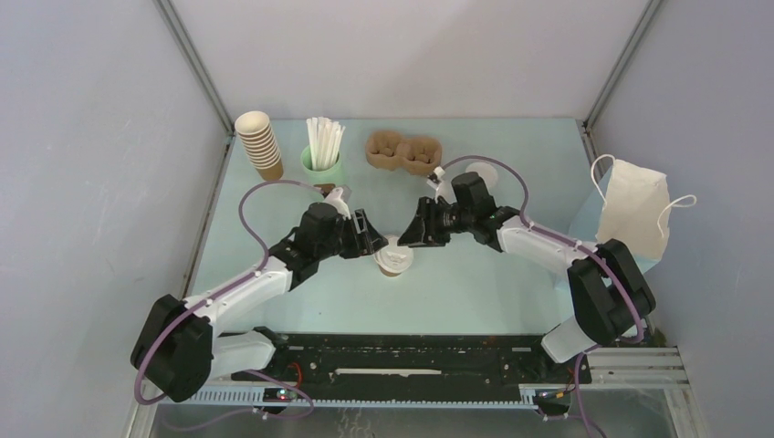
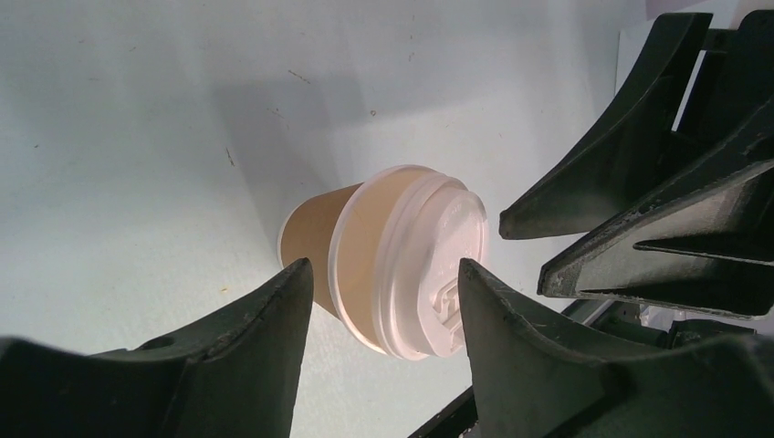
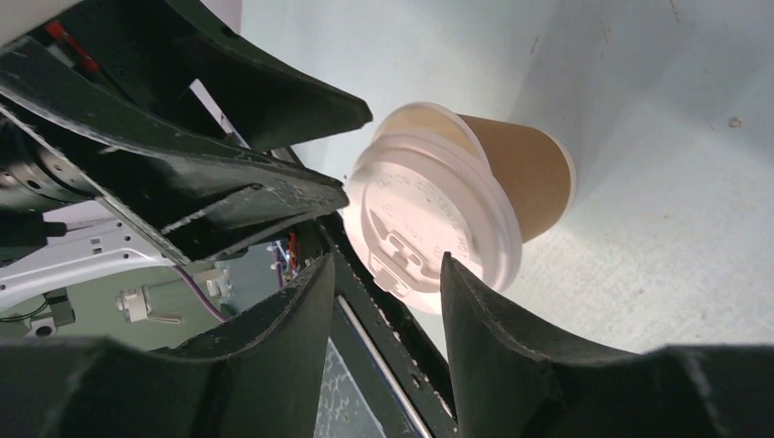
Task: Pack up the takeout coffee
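Observation:
The takeout coffee [image 1: 394, 259], a small brown paper cup with a white lid, stands upright on the pale green table between the two arms. My left gripper [image 1: 374, 245] is at its left side and my right gripper [image 1: 413, 235] at its upper right, both tips close to the lid. In the left wrist view the coffee [image 2: 383, 260] shows just beyond my left gripper [image 2: 383, 274], whose jaws stand apart. In the right wrist view the lid [image 3: 429, 219] lies past my right gripper [image 3: 383, 269], also open, with nothing clamped.
A brown pulp carrier [image 1: 404, 152] sits at the back centre. Left of it are a mint-green cup of white straws [image 1: 322, 155] and a stack of lidless brown cups [image 1: 259, 144]. A white paper bag [image 1: 634, 219] stands at the right edge.

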`<state>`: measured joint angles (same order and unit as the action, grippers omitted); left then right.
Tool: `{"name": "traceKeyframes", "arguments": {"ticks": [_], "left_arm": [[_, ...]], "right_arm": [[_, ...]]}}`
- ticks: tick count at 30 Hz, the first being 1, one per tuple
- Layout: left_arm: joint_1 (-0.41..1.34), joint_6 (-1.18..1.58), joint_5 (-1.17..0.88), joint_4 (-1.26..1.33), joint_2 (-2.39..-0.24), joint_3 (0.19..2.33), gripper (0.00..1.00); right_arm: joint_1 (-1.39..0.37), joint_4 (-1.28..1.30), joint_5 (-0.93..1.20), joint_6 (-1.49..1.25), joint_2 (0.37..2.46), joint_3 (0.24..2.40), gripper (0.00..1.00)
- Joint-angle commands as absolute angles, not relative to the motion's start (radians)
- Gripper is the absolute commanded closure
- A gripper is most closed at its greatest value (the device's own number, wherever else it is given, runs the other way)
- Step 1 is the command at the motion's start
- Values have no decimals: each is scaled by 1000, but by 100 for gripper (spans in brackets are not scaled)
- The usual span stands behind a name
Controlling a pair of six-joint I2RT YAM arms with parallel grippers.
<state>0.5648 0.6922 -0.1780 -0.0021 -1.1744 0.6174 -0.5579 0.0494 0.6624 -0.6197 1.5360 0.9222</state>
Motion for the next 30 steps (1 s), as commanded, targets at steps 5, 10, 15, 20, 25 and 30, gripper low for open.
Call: {"name": "traceKeyframes", "arguments": {"ticks": [5,10,15,20,25,30], "left_arm": [[569,691,-160,7,-1128,598,33],[535,691,-121,-49,-1043,573,18],[492,694,-119,-71,-947,526,6],[475,702,-121,-88,-887,486,4],[468,701,-128,-101,-850,460,3],[467,707,-133,-85,-854,447,2]], "right_arm": [[-581,29,649,-615,1542,995,43],[-647,319,380,-341,1462,1058,18],[-757,467,183,-139,1470,1125,0],[-831,497,148,-120,1535,1199,0],[-879,514,68,-104,1563,1223,0],[-886,512,40,-100,1579,1230,0]]}}
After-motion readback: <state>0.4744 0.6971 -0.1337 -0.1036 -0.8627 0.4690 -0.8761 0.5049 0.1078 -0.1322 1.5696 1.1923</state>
